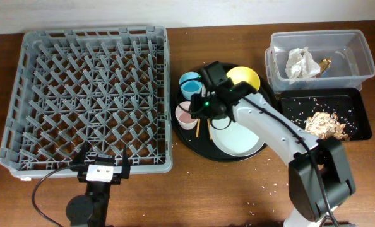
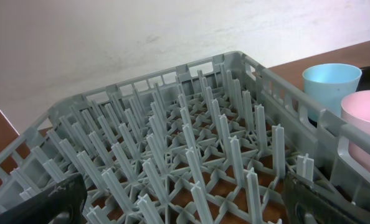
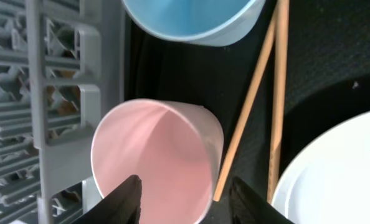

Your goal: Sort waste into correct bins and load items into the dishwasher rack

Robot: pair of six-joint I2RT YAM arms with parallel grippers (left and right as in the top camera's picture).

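Note:
The grey dishwasher rack (image 1: 89, 94) fills the left of the table with nothing in it. A round black tray (image 1: 189, 136) holds the light blue cup (image 1: 190, 82), pale pink cup (image 1: 186, 115), yellow bowl (image 1: 244, 77), pale plate (image 1: 238, 139) and wooden chopsticks (image 1: 198, 128). My right gripper (image 1: 200, 106) is open just over the pink cup (image 3: 160, 149). In its wrist view its jaws (image 3: 185, 196) straddle the cup's right wall, left finger over the inside. My left gripper (image 1: 101, 171) is open and empty at the rack's near edge (image 2: 185, 205).
The clear tub (image 1: 358, 57) at the back right holds the crumpled napkin (image 1: 301, 62). The shallow black tray (image 1: 364, 116) in front of it holds the brown food scraps (image 1: 326, 124) and scattered grains. Loose grains lie on the table near the right arm's base.

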